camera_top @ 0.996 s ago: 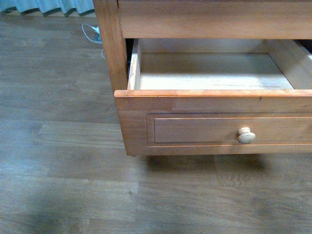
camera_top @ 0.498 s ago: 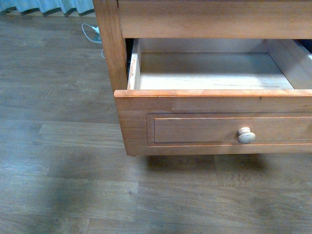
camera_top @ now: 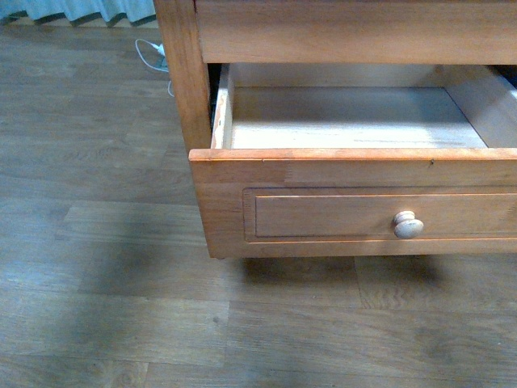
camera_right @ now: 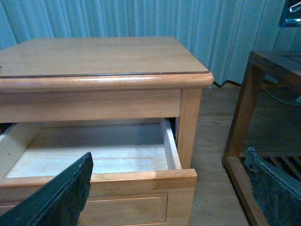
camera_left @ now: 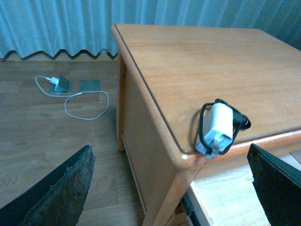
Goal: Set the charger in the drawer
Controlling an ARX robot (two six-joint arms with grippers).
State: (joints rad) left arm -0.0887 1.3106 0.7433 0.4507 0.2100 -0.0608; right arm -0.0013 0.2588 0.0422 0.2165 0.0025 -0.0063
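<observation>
Charger [camera_left: 217,126] lies on cabinet top [camera_left: 202,61] corner, above open drawer [camera_top: 323,171]

Inside the drawer [camera_top: 323,171], the bottom has stayed the same.

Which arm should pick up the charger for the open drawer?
Left. Its wrist camera shows the charger at the corner of the cabinet top, ahead of its open jaws. The right wrist view faces the open, empty drawer, with no charger visible.

No readable text, label or number anywhere
</observation>
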